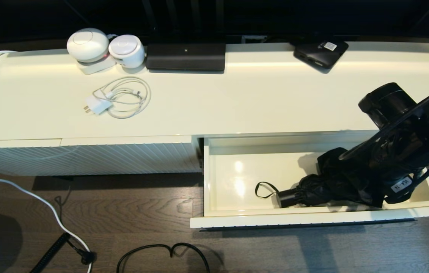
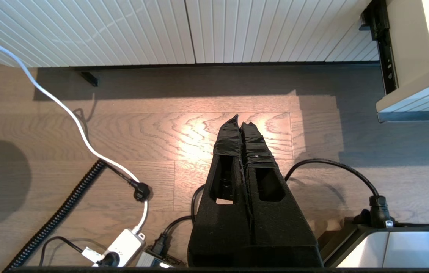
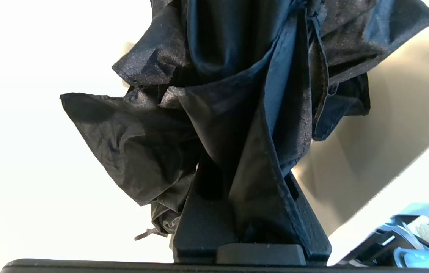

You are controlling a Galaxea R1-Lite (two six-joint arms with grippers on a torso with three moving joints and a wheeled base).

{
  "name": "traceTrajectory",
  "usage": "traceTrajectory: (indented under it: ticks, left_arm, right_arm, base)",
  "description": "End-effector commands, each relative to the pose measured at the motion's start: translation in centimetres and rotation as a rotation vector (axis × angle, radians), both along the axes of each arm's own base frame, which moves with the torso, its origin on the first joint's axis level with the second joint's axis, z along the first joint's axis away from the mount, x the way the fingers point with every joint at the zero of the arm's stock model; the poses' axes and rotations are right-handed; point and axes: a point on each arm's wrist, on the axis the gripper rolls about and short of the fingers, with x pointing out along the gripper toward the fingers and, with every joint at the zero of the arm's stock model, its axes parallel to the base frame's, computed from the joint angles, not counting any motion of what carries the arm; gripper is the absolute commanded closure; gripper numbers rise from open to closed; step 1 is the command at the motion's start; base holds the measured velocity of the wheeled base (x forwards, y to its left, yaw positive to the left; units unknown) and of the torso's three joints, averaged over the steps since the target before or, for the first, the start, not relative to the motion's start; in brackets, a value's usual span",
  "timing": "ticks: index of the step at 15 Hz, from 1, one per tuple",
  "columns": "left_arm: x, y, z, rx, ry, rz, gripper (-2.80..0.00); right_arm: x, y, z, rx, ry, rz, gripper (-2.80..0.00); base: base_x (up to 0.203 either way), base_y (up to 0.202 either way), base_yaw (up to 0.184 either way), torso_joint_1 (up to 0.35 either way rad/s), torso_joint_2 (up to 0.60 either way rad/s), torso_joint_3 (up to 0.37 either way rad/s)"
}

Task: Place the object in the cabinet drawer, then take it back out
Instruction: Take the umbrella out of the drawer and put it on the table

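The cabinet drawer (image 1: 313, 219) stands pulled out at the right, its glossy cream floor (image 1: 237, 178) showing. The black folding umbrella (image 1: 320, 189) lies inside along the front wall, with its short handle (image 1: 288, 198) and wrist loop (image 1: 265, 189) pointing left. My right gripper (image 1: 345, 172) reaches down into the drawer from the right and is shut on the umbrella's wrinkly fabric (image 3: 153, 144); cloth bunches between and over the fingers (image 3: 203, 220), hiding their tips. My left gripper (image 2: 241, 121) hangs shut and empty over the wooden floor, out of the head view.
On the cabinet top are a flat black box with a white sticker (image 1: 320, 51), a black bar-shaped device (image 1: 186, 56), two white round devices (image 1: 87, 44) and a coiled white charger cable (image 1: 121, 98). A handle-less ribbed panel (image 1: 85, 157) sits left of the drawer. Cables (image 1: 161, 254) lie on the floor.
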Motion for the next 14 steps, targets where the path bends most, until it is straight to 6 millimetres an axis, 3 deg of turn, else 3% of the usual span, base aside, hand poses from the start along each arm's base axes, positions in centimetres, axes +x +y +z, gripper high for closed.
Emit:
traceTrajectory:
  ticks: [1,14]
  left_arm:
    - [0.0,0.0,0.0,0.000,-0.003,0.000,0.00]
    - [0.0,0.0,0.0,0.000,-0.002,0.000,0.00]
  right_arm:
    - [-1.1,-0.2,1.4,0.013,-0.042,-0.005,0.00]
    - [-7.3,0.3,6.3,-0.114,-0.232,0.010,0.00]
  base:
    - [0.000,0.000,0.000,0.000,0.00,0.000]
    - [0.000,0.000,0.000,0.000,0.00,0.000]
